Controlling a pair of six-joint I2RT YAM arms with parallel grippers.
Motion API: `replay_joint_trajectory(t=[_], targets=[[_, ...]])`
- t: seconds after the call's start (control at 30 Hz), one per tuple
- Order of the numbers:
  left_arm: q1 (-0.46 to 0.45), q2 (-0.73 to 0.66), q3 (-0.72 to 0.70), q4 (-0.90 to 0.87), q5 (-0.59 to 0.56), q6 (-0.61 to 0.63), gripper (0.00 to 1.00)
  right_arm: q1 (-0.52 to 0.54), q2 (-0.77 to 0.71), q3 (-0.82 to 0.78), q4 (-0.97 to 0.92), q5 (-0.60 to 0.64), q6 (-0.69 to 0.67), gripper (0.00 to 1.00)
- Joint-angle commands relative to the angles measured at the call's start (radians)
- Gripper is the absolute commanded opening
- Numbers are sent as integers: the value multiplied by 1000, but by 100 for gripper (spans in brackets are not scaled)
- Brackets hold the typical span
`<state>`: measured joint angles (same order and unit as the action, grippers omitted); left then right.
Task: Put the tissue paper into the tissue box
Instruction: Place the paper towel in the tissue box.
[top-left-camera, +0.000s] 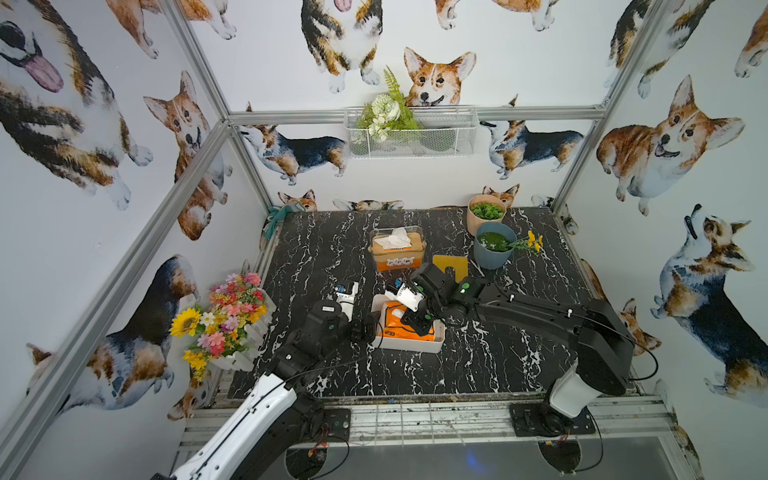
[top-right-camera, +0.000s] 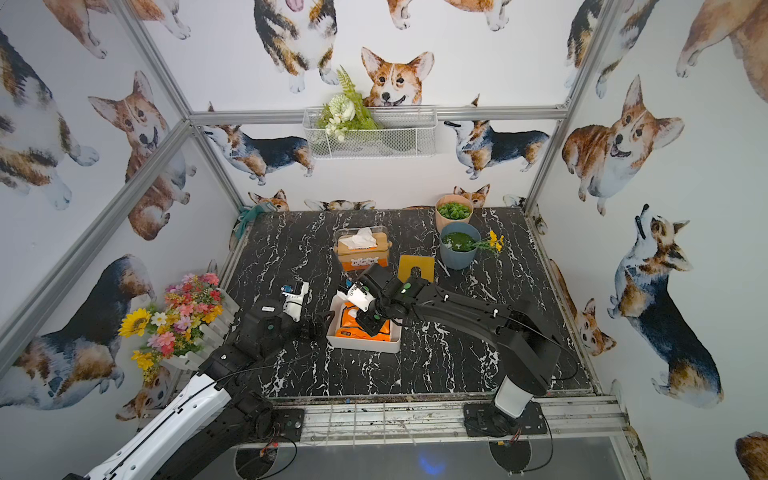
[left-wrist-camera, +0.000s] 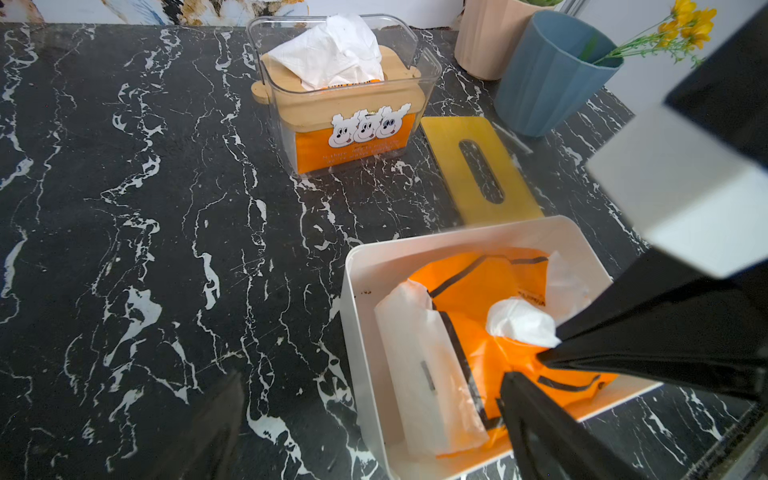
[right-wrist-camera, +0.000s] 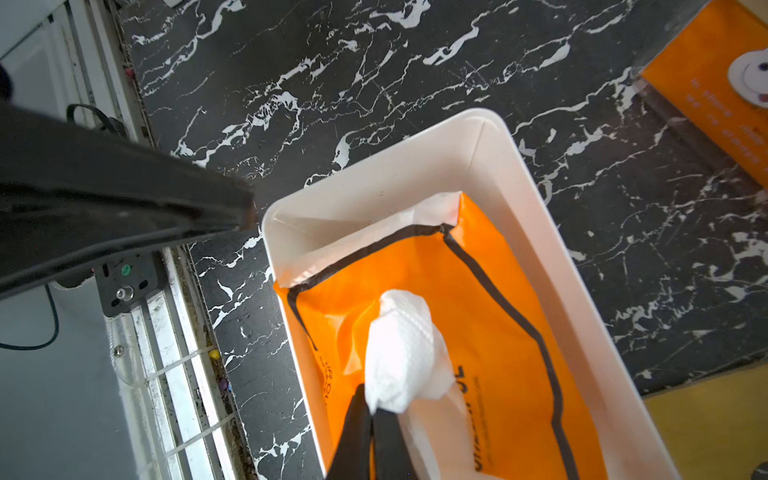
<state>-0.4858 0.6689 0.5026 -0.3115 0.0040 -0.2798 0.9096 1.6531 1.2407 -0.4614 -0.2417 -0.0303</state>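
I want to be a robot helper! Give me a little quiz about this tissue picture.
1. True or false: the orange tissue pack lies inside the white box.
2. What does the right gripper pinch? A) a spoon B) a white tissue C) a sock
3. What colour is the pot holding the yellow flowers?

Key: 1 true; 2 B; 3 blue.
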Motion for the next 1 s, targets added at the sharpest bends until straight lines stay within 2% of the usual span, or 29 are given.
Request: replay_joint_trajectory(t=[0.0, 0.1, 0.2, 0.3, 0.43, 0.73, 0.97], targets=[[1, -1, -2, 20, -1, 11, 100, 3, 14, 27, 18, 21, -7, 30], [1, 0, -2, 21, 2, 11, 100, 3, -8, 49, 18, 38, 8, 44], [1, 2, -1, 22, 3, 13, 100, 3, -62, 50, 50, 55, 18, 53], [1, 2, -3, 22, 4, 13, 100, 2, -137, 19, 105, 75, 20, 61], [1, 2, -4, 22, 6, 13, 100, -17, -237, -62, 168, 107, 37, 79], [1, 6, -4, 22, 8, 13, 100, -80, -247, -140, 136, 94, 84, 78], [1, 7, -4, 22, 7, 13, 100, -80, -141, -118, 128, 84, 102, 72]])
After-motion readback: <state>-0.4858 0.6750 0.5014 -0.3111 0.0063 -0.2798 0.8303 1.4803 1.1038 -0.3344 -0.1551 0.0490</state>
